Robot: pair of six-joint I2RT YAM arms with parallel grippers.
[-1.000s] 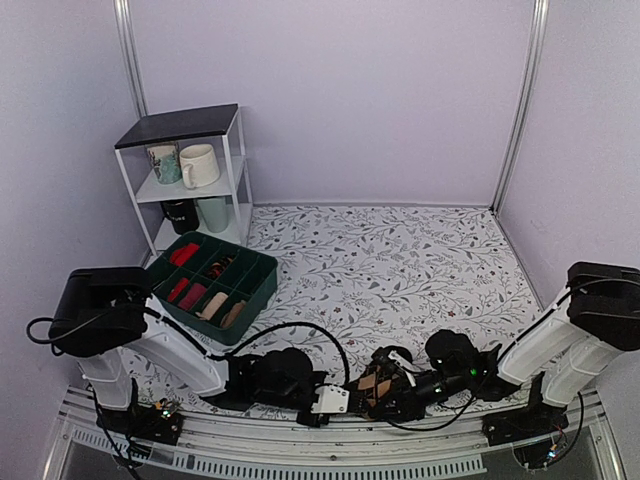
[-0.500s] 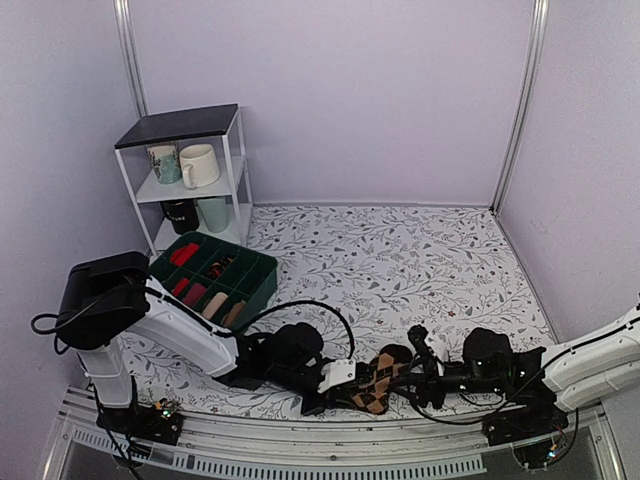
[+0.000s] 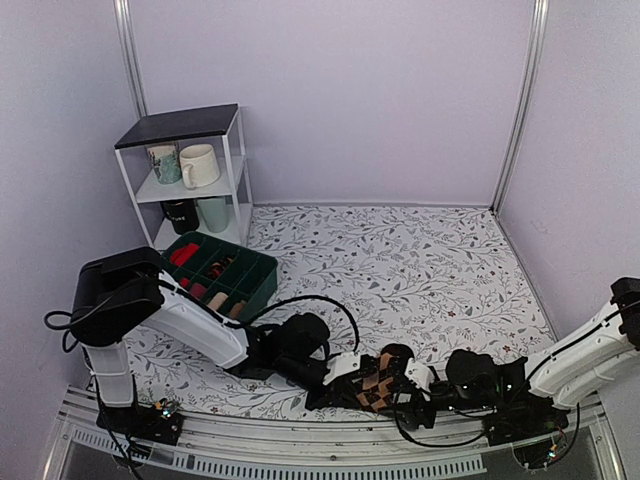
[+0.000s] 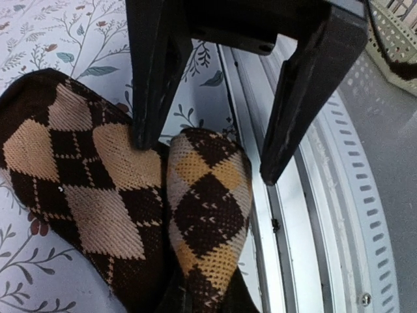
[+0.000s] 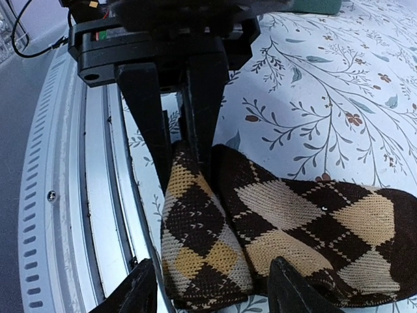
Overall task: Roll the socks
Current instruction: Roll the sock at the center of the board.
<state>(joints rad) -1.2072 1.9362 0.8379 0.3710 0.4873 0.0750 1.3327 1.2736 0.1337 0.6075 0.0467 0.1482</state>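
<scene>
The socks (image 3: 377, 383), dark brown with tan argyle diamonds, lie at the table's near edge next to the metal rail. One part lies flat (image 5: 313, 222) and a narrower fold (image 4: 208, 202) stands up beside it. My left gripper (image 5: 180, 149) is shut, pinching that fold's end; in its own view (image 4: 202, 298) the fold runs down between its jaws. My right gripper (image 5: 215, 295) faces it from the other side, open, with one finger (image 4: 153, 85) on each side of the fold and not touching it. Both grippers meet low at the socks in the top view.
A green divided box (image 3: 262, 283) holding rolled socks stands at the left. Behind it is a white shelf (image 3: 236, 160) with mugs. The metal rail (image 4: 306, 222) runs along the front edge, right beside the socks. The flowered table cloth (image 3: 400, 260) stretches beyond.
My right gripper has opened and let go of the socks, and its arm is still low. The left gripper has stayed in place, still shut on the fold.
</scene>
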